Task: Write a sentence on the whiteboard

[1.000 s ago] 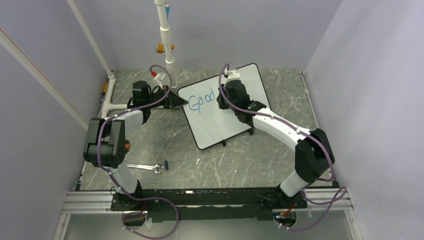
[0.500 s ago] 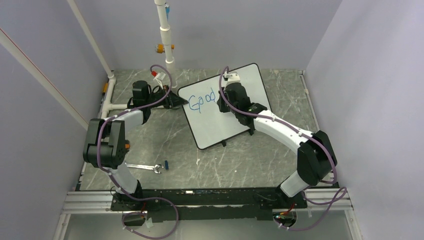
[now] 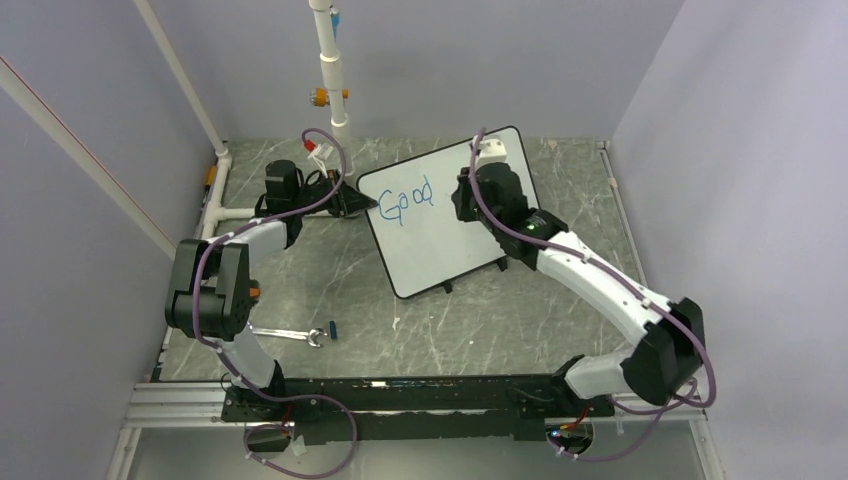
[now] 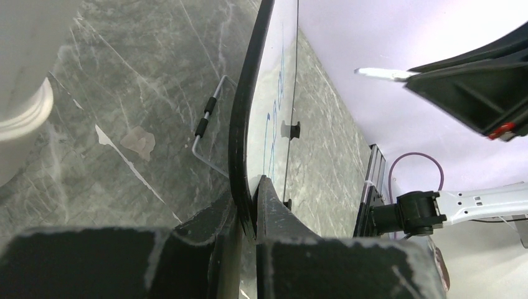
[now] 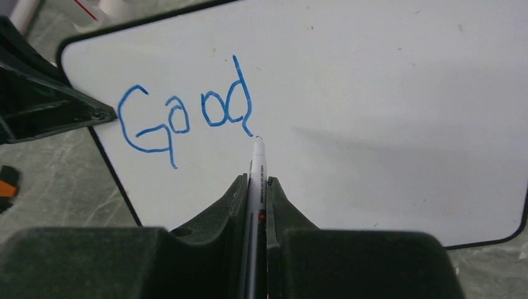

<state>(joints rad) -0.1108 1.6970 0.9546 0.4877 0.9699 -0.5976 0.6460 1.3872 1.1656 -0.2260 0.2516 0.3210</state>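
Right wrist: your right gripper [image 5: 256, 180] pinches a marker [image 5: 258, 152], barrel mostly hidden, tip clear of the whiteboard [image 5: 373, 93]; left gripper [image 4: 249, 193] clamps its edge. Grey marbled table [image 3: 480, 320], lilac walls [image 3: 500, 60].

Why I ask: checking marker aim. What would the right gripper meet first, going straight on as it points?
The whiteboard: the marker in the right gripper aims at its face below the last d of the sentence; no contact.

Table [image 3: 480, 320]: whiteboard [image 3: 440, 245], wrench [image 3: 288, 333], perhaps cap [image 3: 332, 328].

Black-framed whiteboard [image 3: 452, 242], blue "Good" lettering [image 3: 405, 201]
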